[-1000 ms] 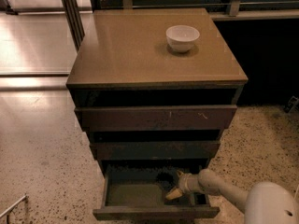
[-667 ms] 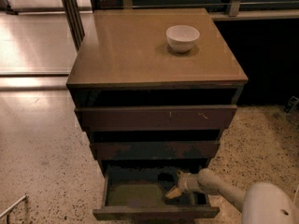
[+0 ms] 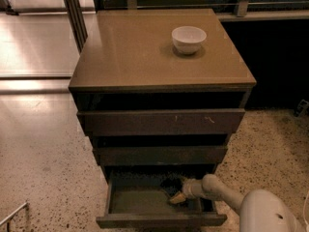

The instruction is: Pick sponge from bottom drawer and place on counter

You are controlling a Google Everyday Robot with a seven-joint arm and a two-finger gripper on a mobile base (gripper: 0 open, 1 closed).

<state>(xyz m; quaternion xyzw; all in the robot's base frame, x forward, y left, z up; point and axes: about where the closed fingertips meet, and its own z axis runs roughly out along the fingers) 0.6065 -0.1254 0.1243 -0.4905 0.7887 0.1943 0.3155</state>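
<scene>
The bottom drawer (image 3: 145, 201) is pulled open and shows its olive-grey floor. The sponge (image 3: 177, 197) lies at the drawer's right side; it is hard to make out. My gripper (image 3: 174, 190) reaches into the drawer from the right on the pale arm (image 3: 217, 190). It sits right at the sponge, pale against the shadowed back of the drawer. The counter (image 3: 130, 52) is the tan top of the cabinet.
A white bowl (image 3: 189, 38) stands at the counter's back right. The two upper drawers (image 3: 161, 122) are slightly open above the arm. Speckled floor (image 3: 43, 163) lies left of the cabinet, with a metal post (image 3: 73, 11) behind it.
</scene>
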